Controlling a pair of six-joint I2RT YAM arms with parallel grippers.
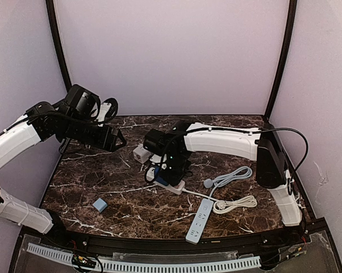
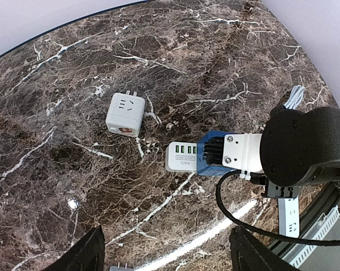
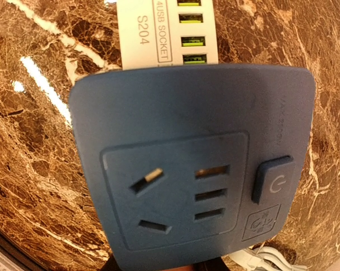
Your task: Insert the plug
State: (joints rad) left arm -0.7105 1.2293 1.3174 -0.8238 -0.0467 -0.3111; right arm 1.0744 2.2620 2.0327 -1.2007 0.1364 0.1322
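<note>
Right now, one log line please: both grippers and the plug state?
left gripper: open, empty | right gripper: shut on blue adapter | adapter: at white strip, seating unclear | white cube: lying apart

Robot lab booth — marble table [image 1: 103, 176], plain walls [image 1: 171, 57]

I see the blue plug block [image 3: 192, 169] filling the right wrist view. It is a squarish body with rounded corners. Its upper face carries two angled slots, three short straight slots beside them, and a raised power button near the right edge. It sits level, face up, over one end of the white power strip [image 3: 153, 34], which lies flat near the middle of the counter [image 3: 34, 141]. The strip's bare end shows a row of four green USB ports and the print S204. Whether the block's pins are fully in, I cannot tell.
</note>
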